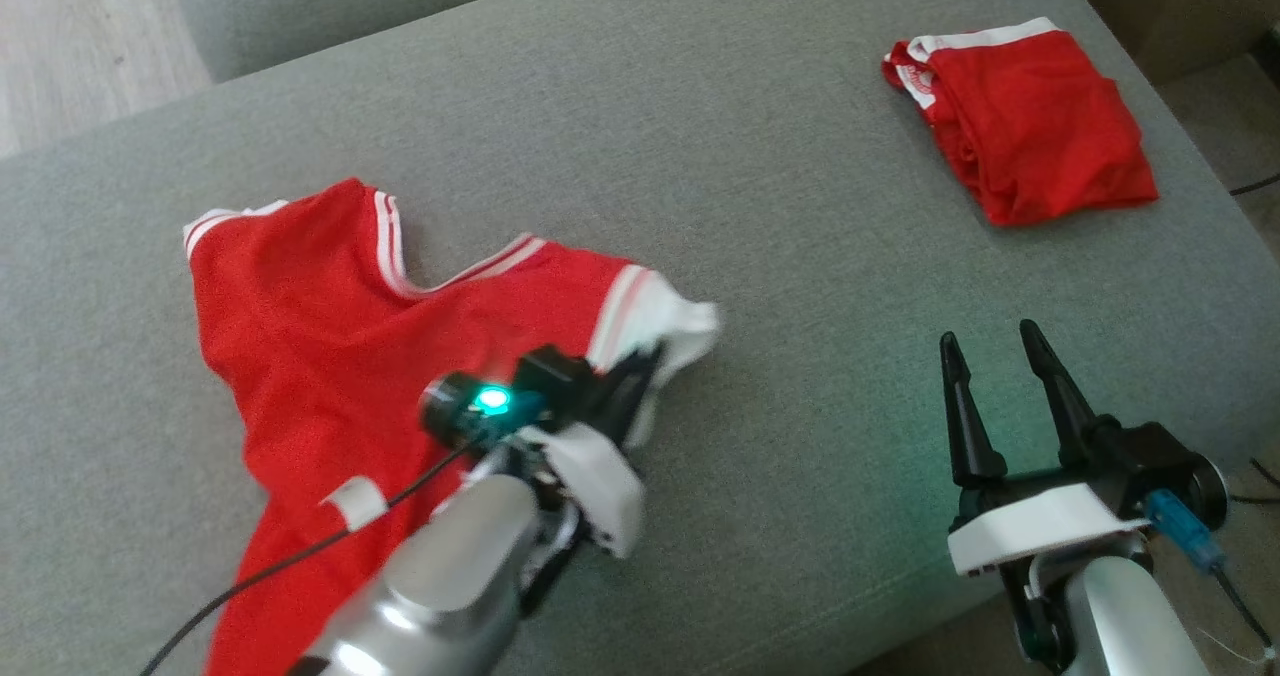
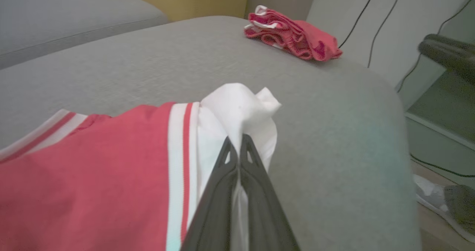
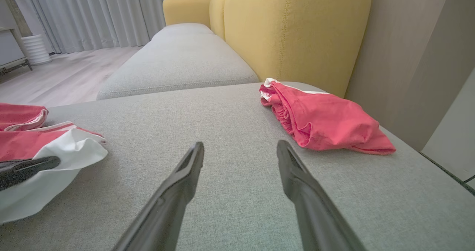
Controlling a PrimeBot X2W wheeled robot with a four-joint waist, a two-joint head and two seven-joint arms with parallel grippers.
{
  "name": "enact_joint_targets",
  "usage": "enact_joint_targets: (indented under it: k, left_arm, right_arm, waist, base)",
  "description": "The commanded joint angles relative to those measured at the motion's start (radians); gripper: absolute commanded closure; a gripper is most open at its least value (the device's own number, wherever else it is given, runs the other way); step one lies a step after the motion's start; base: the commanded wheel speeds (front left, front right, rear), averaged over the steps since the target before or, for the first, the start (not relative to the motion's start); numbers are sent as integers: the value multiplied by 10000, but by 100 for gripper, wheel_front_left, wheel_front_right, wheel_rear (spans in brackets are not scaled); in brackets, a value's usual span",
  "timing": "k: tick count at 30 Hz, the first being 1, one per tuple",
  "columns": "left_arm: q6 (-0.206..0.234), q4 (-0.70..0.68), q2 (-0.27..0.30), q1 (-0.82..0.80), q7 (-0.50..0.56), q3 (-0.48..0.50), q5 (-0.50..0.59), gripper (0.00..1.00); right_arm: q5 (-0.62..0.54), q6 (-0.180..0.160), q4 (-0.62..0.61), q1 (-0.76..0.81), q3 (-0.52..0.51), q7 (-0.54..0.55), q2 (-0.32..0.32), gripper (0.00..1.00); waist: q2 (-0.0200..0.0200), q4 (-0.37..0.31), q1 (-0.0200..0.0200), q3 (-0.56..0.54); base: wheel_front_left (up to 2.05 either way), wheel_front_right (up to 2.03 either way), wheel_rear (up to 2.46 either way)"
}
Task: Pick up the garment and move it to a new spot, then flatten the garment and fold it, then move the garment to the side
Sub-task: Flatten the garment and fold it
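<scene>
Left wrist, L tool (image 2: 237,139) nips crumpled sleeve (image 2: 237,102)

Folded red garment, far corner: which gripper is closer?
Right. The right gripper is open, just short of the folded garment; the left gripper is farther left, shut on the red jersey.

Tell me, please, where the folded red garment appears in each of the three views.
Head view: the folded red garment lies at upper right on the grey cushion.
Left wrist view: the garment is at the top, right of centre, near the cushion's far edge.
Right wrist view: the garment is right of centre, beyond the open right gripper.
Shared landmark: the red shirt's white sleeve, pinched by the left gripper.
</scene>
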Motion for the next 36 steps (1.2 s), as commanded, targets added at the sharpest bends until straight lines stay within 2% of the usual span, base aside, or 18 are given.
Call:
enact_joint_targets:
  k: [1, 7, 8, 9, 10, 13, 15, 17, 22, 25, 26, 31, 34, 36]
  left_arm:
    - [-94, -612, 0, -422, 107, -52, -382, 100]
    - [-140, -2386, -1, -425, 528, -1554, -1816, 100]
    - [-141, -2546, -2, -429, 427, -1729, -1933, 82]
    - [-141, -2674, -2, -417, 328, -1884, -2052, 20]
    - [-142, -2777, -2, -394, 264, -2012, -2197, 0]
    - [44, -3045, -2, -392, 27, -1993, -2662, 0]
    - [418, -3093, 5, -466, -170, -1722, -2746, 0]
    - [873, -3180, 277, -531, -336, -1374, -2711, 0]
    - [2364, -3551, 1771, -219, -380, -290, -2785, 0]
    - [3115, -3916, 2729, 286, -16, 254, -3072, 0]
    - [3115, -3916, 2729, 286, -16, 254, -3072, 0]
    - [3726, -4795, 3931, 1443, 723, 796, -3818, 0]
    - [3788, -5200, 4213, 2027, 1086, 970, -4352, 0]
    - [3950, -5186, 4392, 2184, 1280, 893, -4323, 0]
  right_arm:
    - [97, -9, -255, -265, 189, -111, -62, 0]
    - [195, -9, -264, -263, 143, -111, -62, 0]
    - [205, -9, -250, -258, 134, -111, -62, 0]
    - [213, -9, -228, -260, 127, -111, -62, 0]
    - [225, -9, -216, -268, 125, -111, -62, 0]
    - [274, -9, -224, -259, 45, -111, -62, 0]
    - [294, -9, -247, -220, -49, -111, -62, 0]
    - [310, -9, -266, -163, -144, -111, -62, 0]
    - [327, -9, -285, -20, -273, -111, -62, 0]
    - [330, -9, -303, 37, -347, -111, -62, 0]
    - [330, -9, -303, 37, -347, -111, -62, 0]
    - [276, -9, -296, 80, -360, -111, -62, 0]
    - [234, -9, -312, 80, -396, -111, -62, 0]
    - [196, -9, -291, 45, -356, -111, -62, 0]
  waist:
    - [0, -55, 0, -24]
    - [0, -216, 0, 54]
    - [0, -233, 0, 79]
    - [0, -248, 0, 98]
    - [0, -259, 0, 115]
    - [0, -201, 0, 144]
    - [0, -96, 0, 128]
    - [0, 46, 0, 84]
    - [0, 457, 0, -96]
    - [0, 693, 0, -187]
    - [0, 693, 0, -187]
    - [0, 1003, 0, -237]
    - [0, 1160, 0, -209]
    - [0, 1207, 0, -192]
  base:
    - [0, 0, 0]
    - [0, 0, 0]
    - [0, 0, 0]
    - [0, 0, 0]
    - [0, 0, 0]
    - [0, 0, 0]
    - [0, 0, 0]
    - [0, 0, 0]
    - [0, 0, 0]
    - [0, 0, 0]
    - [0, 0, 0]
    - [0, 0, 0]
    - [0, 0, 0]
    - [0, 0, 0]
